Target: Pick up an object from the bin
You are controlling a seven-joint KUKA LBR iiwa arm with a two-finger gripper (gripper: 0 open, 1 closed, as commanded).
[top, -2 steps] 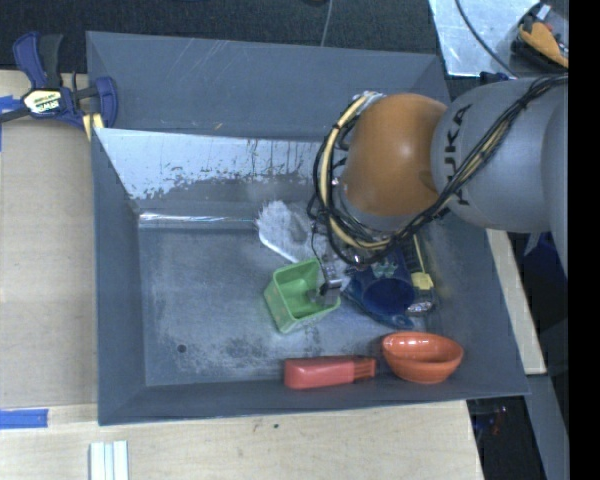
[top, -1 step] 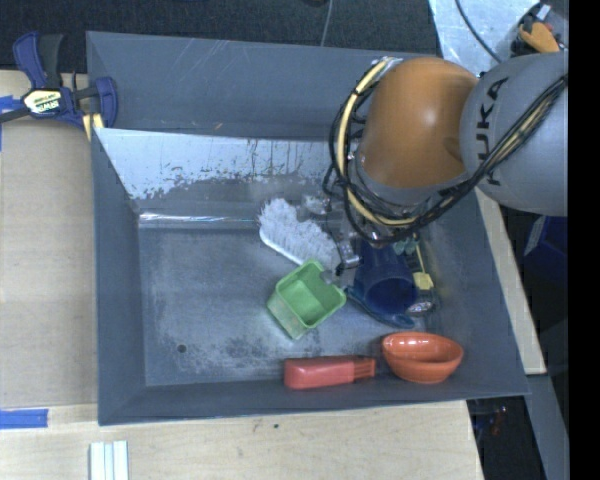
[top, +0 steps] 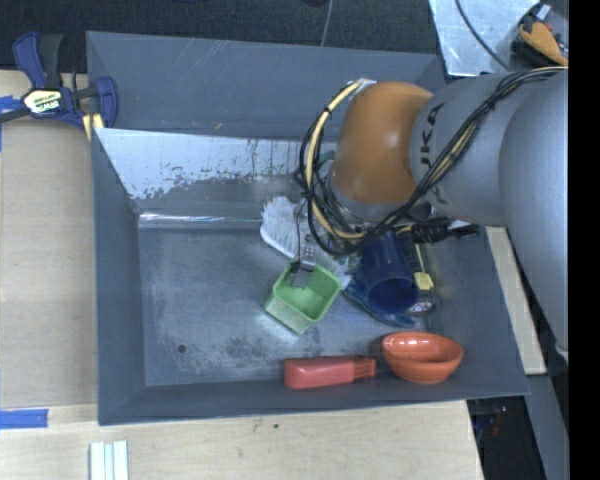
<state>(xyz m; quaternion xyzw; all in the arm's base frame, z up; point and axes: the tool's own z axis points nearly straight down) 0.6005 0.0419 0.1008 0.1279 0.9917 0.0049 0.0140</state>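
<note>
My gripper reaches down under the orange wrist cover, its tip at the upper edge of a small green square cup lying near the middle of the bin. Just right of it lies a dark blue cup on its side, mouth toward the front. A white crumpled thing sits right behind the gripper, partly hidden by the cables.
An orange bowl stands at the front right of the bin, with a red brush-like handle lying along the front wall beside it. The arm and its cables cover the bin's back right part.
</note>
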